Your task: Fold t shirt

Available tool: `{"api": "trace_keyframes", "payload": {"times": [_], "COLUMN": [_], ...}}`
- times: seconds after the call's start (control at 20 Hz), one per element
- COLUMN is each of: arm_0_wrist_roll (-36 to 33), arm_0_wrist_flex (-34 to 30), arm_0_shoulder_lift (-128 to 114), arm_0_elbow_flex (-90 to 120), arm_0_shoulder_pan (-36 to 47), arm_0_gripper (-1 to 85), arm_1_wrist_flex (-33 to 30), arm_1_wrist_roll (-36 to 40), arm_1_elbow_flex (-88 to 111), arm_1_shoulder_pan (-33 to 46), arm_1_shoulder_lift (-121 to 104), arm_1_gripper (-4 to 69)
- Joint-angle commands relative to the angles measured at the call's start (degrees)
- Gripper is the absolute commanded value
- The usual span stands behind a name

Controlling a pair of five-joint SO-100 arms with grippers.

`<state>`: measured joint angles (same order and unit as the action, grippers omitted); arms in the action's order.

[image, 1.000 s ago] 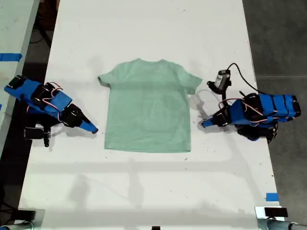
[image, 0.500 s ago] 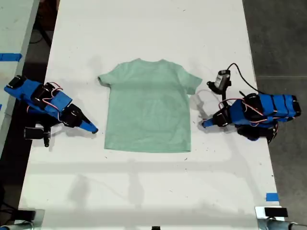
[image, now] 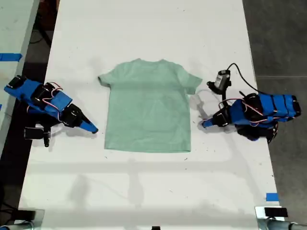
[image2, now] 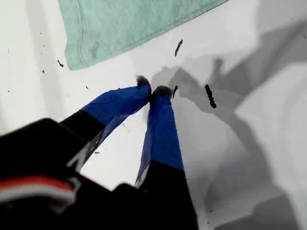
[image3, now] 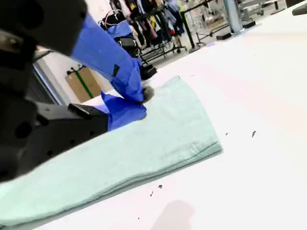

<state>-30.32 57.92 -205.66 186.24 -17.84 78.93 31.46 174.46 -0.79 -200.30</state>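
Note:
The pale mint-green t shirt (image: 147, 110) lies flat and unfolded on the white table (image: 153, 191), neckline toward the far edge. My first gripper (image: 204, 123) is shut and hovers above the table at the exterior view's right, a short gap from the shirt's side edge. In the first wrist view its blue fingertips (image2: 152, 90) meet just short of the shirt's hem corner (image2: 76, 57). My second gripper (image: 94, 129) is shut at the exterior view's left, just off the shirt's other side. In the second wrist view its tips (image3: 141, 100) close in front of the shirt (image3: 120, 153).
A small black camera on a cable (image: 221, 79) hangs beside the first arm. A strip of blue tape (image: 271, 196) marks the table near the exterior view's right edge. Dark floor borders both long sides. Black specks (image2: 209, 96) dot the tabletop.

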Motion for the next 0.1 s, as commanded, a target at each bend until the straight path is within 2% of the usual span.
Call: {"api": "trace_keyframes", "payload": {"times": [0.0,0.05], "arm_0_wrist_roll": [-0.3,-0.3], "arm_0_wrist_flex": [0.0,0.0], "arm_0_shoulder_lift": [0.0,0.0], "arm_0_elbow_flex": [2.2,2.2], "arm_0_shoulder_pan": [-0.4,-0.4], "arm_0_gripper": [-0.2,-0.2], "arm_1_wrist_flex": [-1.6,-1.6], "arm_1_wrist_roll": [-0.4,-0.4], "arm_1_elbow_flex": [3.3,3.3], "arm_1_shoulder_pan": [-0.4,-0.4], "arm_1_shoulder_lift": [-0.2,-0.2], "arm_1_gripper": [3.2,3.2]}}
